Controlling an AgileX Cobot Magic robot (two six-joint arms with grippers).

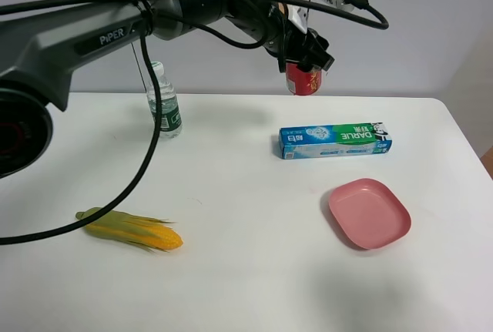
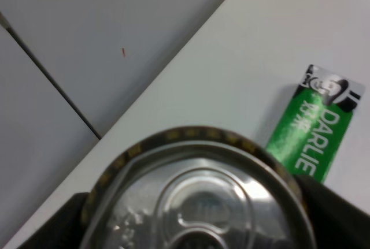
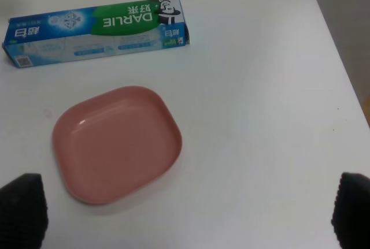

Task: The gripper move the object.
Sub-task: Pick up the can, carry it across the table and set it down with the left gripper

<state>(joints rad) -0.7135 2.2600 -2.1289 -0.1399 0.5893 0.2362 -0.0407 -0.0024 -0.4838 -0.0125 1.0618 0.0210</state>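
My left gripper (image 1: 306,56), a black claw under a white block, is shut on the red can (image 1: 303,80) and holds it in the air above the back of the white table, behind the toothpaste box. In the left wrist view the can's silver top and pull tab (image 2: 199,203) fill the space between the dark fingers (image 2: 338,217). My right gripper (image 3: 188,217) does not show in the high view. In its wrist view its black fingertips (image 3: 23,208) stand wide apart, empty, above the table near the pink plate.
A blue-green toothpaste box (image 1: 335,140) lies below the can and shows in both wrist views (image 2: 312,139) (image 3: 98,29). A pink plate (image 1: 370,212) (image 3: 115,142) sits front right. A water bottle (image 1: 164,105) stands back left. A corn cob (image 1: 131,229) lies front left.
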